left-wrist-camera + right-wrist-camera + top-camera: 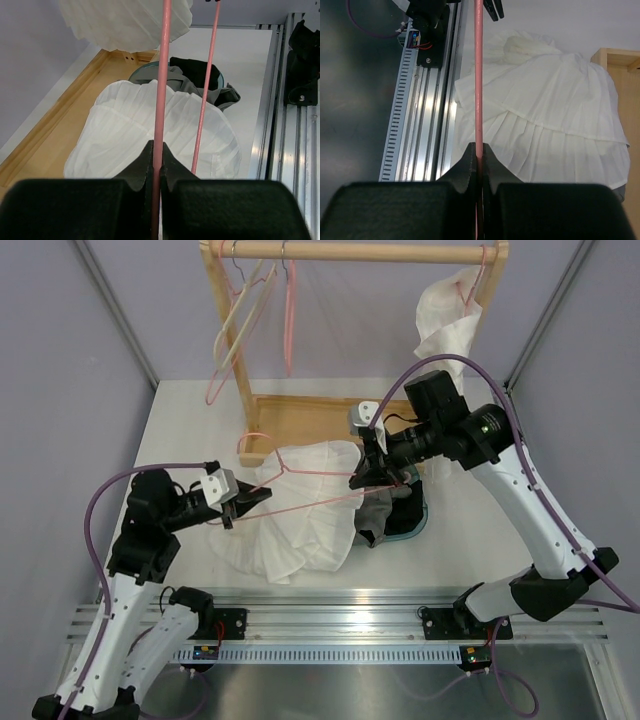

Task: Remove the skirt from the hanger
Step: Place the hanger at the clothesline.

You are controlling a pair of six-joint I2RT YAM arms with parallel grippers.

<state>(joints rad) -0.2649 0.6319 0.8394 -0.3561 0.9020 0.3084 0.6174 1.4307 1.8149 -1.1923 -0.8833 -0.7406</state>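
White table (190, 420) | left arm (140, 540), right arm (520, 490) bent inward | jaws clamp hanger (163, 75)

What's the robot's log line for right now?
left gripper and right gripper: shut on pink hanger | grey skirt: in teal tub | white skirt: on table

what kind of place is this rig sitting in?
Looks like a lab test cell for garment handling, not a home: plain grey partition walls box in a white table, an aluminium mounting rail runs along its near edge, and a wooden clothes rack holds pink hangers.
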